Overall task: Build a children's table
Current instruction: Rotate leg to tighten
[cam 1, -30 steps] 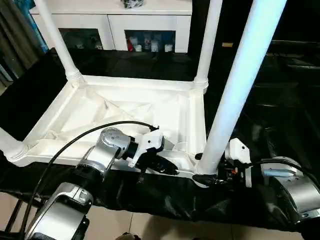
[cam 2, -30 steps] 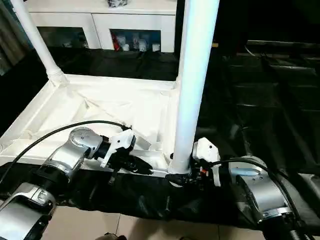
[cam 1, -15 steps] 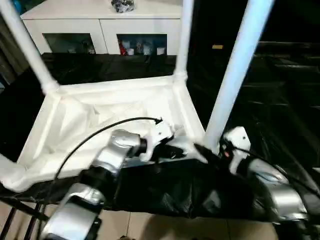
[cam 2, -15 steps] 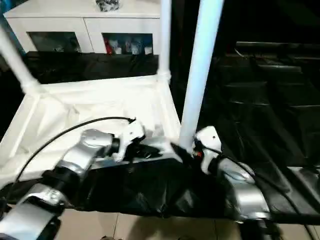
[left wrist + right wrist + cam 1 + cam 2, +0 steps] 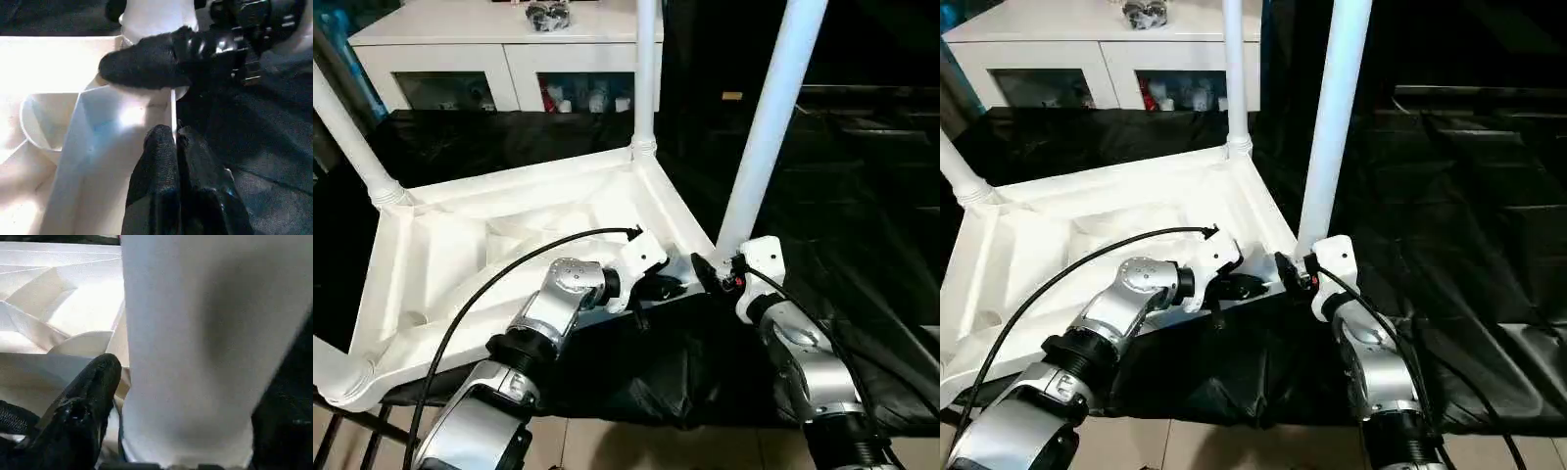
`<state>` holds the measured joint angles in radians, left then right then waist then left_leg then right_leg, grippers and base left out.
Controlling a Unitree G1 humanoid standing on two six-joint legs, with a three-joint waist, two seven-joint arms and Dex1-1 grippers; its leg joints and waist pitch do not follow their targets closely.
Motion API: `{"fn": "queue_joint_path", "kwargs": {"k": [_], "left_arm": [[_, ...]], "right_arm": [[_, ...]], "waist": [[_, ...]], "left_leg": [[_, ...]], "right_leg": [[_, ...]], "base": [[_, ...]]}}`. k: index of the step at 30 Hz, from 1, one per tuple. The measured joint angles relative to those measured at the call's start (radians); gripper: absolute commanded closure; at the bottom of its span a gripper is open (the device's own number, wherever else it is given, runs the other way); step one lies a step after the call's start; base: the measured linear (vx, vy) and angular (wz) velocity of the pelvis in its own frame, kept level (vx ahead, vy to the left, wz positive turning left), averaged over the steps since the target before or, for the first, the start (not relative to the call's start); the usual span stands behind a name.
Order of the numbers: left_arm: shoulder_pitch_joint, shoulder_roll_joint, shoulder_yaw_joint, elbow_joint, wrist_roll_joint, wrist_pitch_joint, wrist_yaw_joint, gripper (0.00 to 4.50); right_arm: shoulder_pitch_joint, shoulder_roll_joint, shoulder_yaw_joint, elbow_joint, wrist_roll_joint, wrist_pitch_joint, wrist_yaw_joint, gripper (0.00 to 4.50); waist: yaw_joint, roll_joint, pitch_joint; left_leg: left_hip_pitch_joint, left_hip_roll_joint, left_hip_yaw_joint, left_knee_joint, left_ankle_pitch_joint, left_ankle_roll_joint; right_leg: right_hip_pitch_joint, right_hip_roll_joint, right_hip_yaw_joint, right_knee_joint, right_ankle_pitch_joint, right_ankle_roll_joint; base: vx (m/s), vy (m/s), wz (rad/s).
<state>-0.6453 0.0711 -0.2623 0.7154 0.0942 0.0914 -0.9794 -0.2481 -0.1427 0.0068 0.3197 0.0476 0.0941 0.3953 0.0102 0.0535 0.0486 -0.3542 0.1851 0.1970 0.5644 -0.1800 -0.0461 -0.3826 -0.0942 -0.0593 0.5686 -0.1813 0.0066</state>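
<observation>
Showing seemingly four legs (image 5: 766, 127), two tools (image 5: 658, 290)

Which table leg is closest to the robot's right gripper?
The near leg, the thick-looking one standing at the tabletop's corner right beside the right gripper. The other legs stand farther off.

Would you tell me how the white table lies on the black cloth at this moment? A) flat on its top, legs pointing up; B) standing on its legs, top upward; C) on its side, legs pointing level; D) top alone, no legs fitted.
A: the children's table shows its ribbed underside upward, and the legs rise from the corner sockets.
</observation>
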Motion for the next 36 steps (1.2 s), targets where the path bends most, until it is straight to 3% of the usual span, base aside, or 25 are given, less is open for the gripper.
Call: {"fn": "queue_joint_path", "kwargs": {"k": [5,9,19,31,36], "left_arm": [[0.006,0.034,-0.008,-0.005,-0.037,-0.040,-0.110,4.50],[0.007,0.079,-0.015,-0.014,-0.060,-0.069,-0.205,4.50],[0.012,0.153,-0.043,-0.014,-0.076,-0.116,-0.391,4.50],[0.012,0.179,-0.060,-0.020,-0.094,-0.129,-0.477,4.50],[0.012,0.184,-0.068,-0.022,-0.097,-0.131,-0.486,4.50]], "right_arm": [[0.024,-0.093,0.028,-0.037,0.046,-0.018,0.167,0.58],[0.055,-0.170,0.055,-0.093,0.089,-0.015,0.333,0.58],[0.079,-0.369,0.150,-0.190,0.126,0.033,0.674,0.58],[0.041,-0.417,0.179,-0.183,0.159,0.075,0.810,1.63],[0.048,-0.419,0.183,-0.192,0.171,0.088,0.814,1.77]], "waist": [[0.012,0.002,0.001],[0.026,0.005,0.001],[0.037,0.002,0.003],[0.051,0.001,0.003],[0.052,0.001,0.003]], "left_leg": [[-0.004,0.001,0.000,-0.007,0.000,0.000],[-0.016,0.005,0.000,-0.003,0.002,0.004],[-0.015,0.006,0.001,0.004,-0.001,-0.001],[-0.017,0.007,0.001,0.003,0.000,0.001],[-0.017,0.007,0.001,0.004,0.000,0.000]], "right_leg": [[-0.005,0.001,-0.002,0.002,0.001,-0.001],[-0.018,0.002,-0.004,0.010,-0.002,-0.003],[-0.014,0.001,-0.004,0.010,-0.001,-0.006],[-0.016,0.001,-0.005,0.010,-0.001,-0.006],[-0.015,0.001,-0.004,0.010,-0.001,-0.006]], "base": [[0.000,0.000,0.00],[0.000,0.000,0.00],[0.000,0.000,0.00],[0.000,0.000,0.00],[0.000,0.000,0.00]]}}
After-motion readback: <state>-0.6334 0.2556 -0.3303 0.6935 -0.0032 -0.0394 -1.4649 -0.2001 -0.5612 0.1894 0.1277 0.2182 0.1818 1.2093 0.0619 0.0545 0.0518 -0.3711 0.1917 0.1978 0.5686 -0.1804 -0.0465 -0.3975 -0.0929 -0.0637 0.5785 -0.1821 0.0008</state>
